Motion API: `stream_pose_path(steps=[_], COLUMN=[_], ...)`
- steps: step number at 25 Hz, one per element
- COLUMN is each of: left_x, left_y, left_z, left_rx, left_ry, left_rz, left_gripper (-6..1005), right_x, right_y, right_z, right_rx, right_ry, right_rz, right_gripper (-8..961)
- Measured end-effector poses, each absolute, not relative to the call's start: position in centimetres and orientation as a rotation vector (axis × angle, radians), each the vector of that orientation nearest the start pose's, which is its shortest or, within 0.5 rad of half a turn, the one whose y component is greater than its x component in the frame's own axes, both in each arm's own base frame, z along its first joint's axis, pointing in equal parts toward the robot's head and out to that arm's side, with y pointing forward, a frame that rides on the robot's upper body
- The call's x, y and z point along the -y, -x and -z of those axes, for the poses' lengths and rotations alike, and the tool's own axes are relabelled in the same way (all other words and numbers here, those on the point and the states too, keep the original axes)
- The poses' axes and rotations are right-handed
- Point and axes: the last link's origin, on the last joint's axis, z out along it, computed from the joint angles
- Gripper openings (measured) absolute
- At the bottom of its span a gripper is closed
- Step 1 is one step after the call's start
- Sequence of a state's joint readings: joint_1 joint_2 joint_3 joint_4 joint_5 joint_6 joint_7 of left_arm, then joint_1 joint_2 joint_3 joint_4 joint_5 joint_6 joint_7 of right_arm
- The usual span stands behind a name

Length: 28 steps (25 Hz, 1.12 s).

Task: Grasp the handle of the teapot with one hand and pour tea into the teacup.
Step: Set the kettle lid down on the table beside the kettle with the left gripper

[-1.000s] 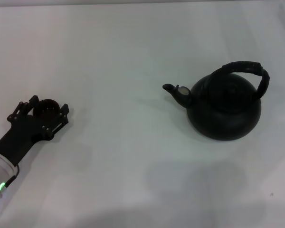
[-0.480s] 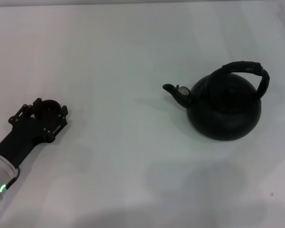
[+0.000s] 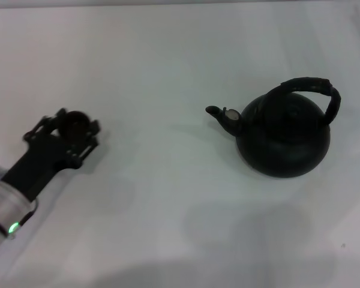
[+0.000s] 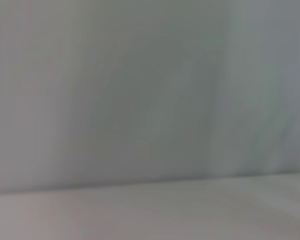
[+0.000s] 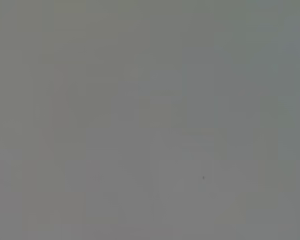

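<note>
On the head view, nearest you at the lower left, the left arm comes in from the corner, its white-and-silver housing showing a small green light. Follow it up and you reach the left gripper (image 3: 72, 127), a black two-fingered hand held over the pale surface (image 3: 168, 228). The teacup (image 3: 76, 123) sits right between its fingers, a tiny dark round cup, and the gripper looks pinched on it from both sides. You cannot tell whether the cup rests on the surface or is lifted off it.

Look across to the right and a little farther back, well apart from the cup, and you find the teapot (image 3: 284, 137), round and matte black, standing upright on the surface. Its short curved spout (image 3: 219, 114) points left, toward the cup's side. The handle (image 3: 312, 89), a thick ribbed black hoop, arches over the pot's top and nothing touches it.

Your right gripper appears in none of the views. Both wrist views give you only blank pale grey.
</note>
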<state>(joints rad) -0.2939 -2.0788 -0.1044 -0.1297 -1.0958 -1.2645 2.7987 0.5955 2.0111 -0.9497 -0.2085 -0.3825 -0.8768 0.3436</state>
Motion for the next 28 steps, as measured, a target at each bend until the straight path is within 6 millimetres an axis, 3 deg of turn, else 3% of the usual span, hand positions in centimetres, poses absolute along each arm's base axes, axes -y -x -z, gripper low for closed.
stream_pose_path(steps=[9,28], left_x=[-26.5,-26.5], left_y=[29.6,29.9], left_z=[10.6,11.8], left_rx=[0.561,0.595], left_ry=[2.239,2.29], left_rz=[0.765,0.673], left_gripper=[699,700], right_x=[-41.7,-41.6], right_y=[-32.5,-32.5], right_z=[-6.8,-6.6], right_rx=[-0.567,-0.572], right_ry=[1.489,1.49], right_rz=[-0.641,-0.641], right_gripper=[858,858])
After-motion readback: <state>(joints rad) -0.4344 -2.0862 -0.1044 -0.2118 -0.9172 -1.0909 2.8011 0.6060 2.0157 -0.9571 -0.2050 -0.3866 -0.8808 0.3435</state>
